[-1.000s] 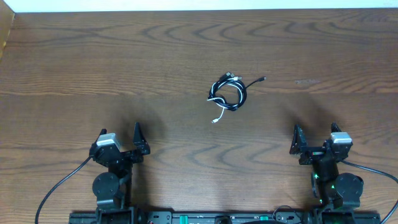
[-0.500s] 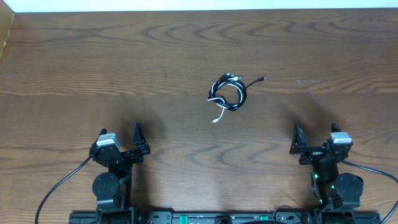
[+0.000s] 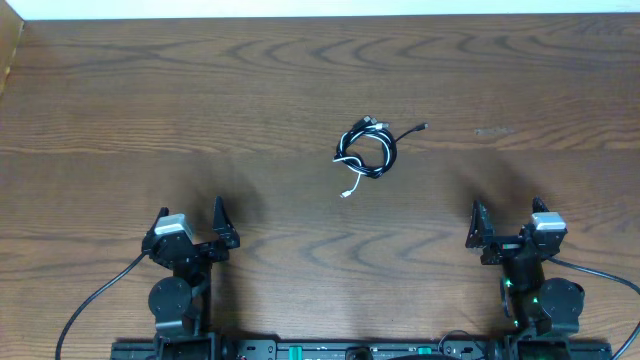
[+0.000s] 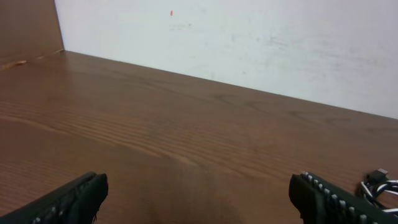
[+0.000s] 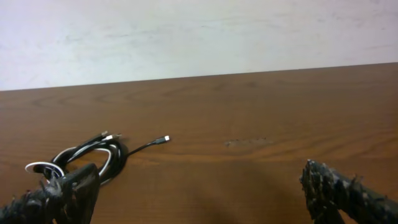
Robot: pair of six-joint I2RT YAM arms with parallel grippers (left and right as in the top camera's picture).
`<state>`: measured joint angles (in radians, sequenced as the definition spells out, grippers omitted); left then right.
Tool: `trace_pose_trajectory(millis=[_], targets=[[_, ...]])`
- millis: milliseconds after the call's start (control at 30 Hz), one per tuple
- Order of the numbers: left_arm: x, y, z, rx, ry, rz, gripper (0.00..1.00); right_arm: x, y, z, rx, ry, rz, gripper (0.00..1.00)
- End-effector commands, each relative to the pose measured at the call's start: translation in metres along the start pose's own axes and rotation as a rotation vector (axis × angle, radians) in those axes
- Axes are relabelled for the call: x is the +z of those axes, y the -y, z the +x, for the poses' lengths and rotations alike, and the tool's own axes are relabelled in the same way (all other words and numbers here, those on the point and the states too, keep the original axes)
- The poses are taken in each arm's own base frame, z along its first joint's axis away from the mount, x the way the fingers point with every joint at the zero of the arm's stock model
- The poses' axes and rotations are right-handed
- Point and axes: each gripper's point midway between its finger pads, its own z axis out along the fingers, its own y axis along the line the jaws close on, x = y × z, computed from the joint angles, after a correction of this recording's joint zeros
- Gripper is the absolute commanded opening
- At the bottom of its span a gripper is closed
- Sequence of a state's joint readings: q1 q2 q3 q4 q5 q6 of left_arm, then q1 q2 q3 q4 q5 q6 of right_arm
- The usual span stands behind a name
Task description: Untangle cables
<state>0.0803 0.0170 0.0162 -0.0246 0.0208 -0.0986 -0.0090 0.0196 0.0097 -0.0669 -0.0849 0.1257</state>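
Observation:
The cables (image 3: 366, 150), one black and one white, lie coiled together in a small bundle on the wooden table, right of centre. A black plug end sticks out to the right and a white plug end trails toward the front. The bundle also shows at the left in the right wrist view as the cables (image 5: 87, 155), and its edge peeks in at the far right of the left wrist view as the cables (image 4: 380, 185). My left gripper (image 3: 192, 226) rests open near the front left, far from the bundle. Open too, my right gripper (image 3: 508, 222) sits at the front right with nothing between its fingers.
A white wall (image 5: 199, 31) runs along the table's far edge. At the far left corner a wooden side panel (image 4: 28, 28) rises. Thick black arm cables (image 3: 85, 310) trail off the front left and front right by the arm bases.

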Motion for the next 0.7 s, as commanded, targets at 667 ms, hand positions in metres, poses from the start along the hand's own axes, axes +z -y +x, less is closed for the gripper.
trace_pose_trajectory(millis=[667], targets=[[0.006,0.030,-0.090,0.117,-0.247,0.057,0.98,-0.004,-0.033,-0.059,0.024,-0.051,-0.135,0.99]])
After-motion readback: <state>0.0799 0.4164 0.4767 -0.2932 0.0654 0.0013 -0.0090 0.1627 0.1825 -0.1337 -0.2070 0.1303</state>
